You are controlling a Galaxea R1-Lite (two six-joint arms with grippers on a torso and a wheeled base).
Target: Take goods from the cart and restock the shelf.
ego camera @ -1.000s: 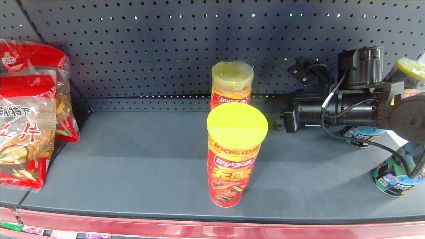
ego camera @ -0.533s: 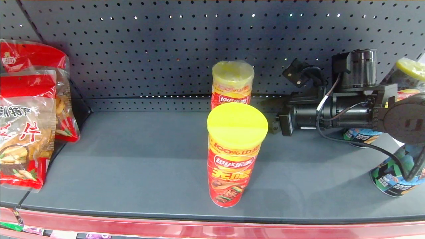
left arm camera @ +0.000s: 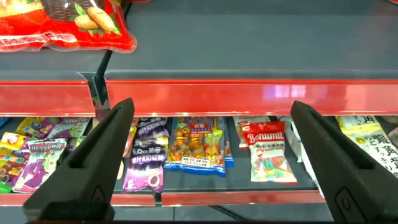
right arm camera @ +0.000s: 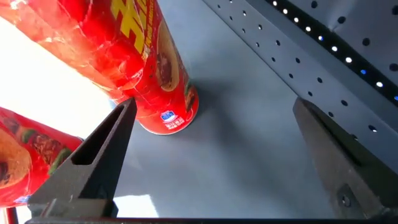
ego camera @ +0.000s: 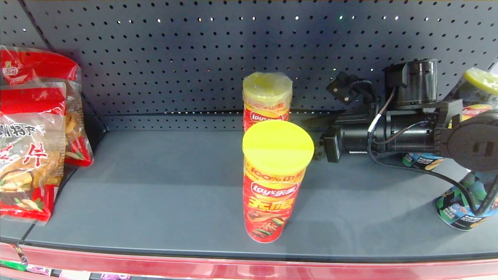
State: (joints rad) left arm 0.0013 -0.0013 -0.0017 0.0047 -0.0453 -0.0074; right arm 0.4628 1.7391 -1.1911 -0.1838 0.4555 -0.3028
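At the rear edge of the shelf (ego camera: pixel 155 194), about midway along it, the rear can (ego camera: pixel 267 97) stands upright close to the pegboard (ego camera: pixel 155 58). The front can (ego camera: pixel 277 179) stands upright directly before it, nearer the front edge. The right gripper (right arm camera: pixel 212 104) lies low along the rear edge, reaching in from the right end. Its jaws are spread wide and hold nothing.

In the right wrist view what I take for the rear can stands just ahead of the jaw farther from the pegboard, not between the two. Whether that jaw touches it I cannot tell.

I judge the step in hand to be the release: the can is set down and the arm has to come out. To do that well, keep the jaws spread and draw straight back along the rear edge toward the right end, with no swing toward the front edge. A tall, narrow can is likely to topple at a light knock, and it could take the front can with it.

The dark cans (ego camera: pixel 459 210) stand at the right end, under and beside the arm, and its cable hangs near them. The way out should clear their tops.

The left gripper (left arm camera: pixel 211 104) hangs before the shelf's red front rail (left arm camera: pixel 249 96), jaws wide apart and empty, free for the next item from the cart.
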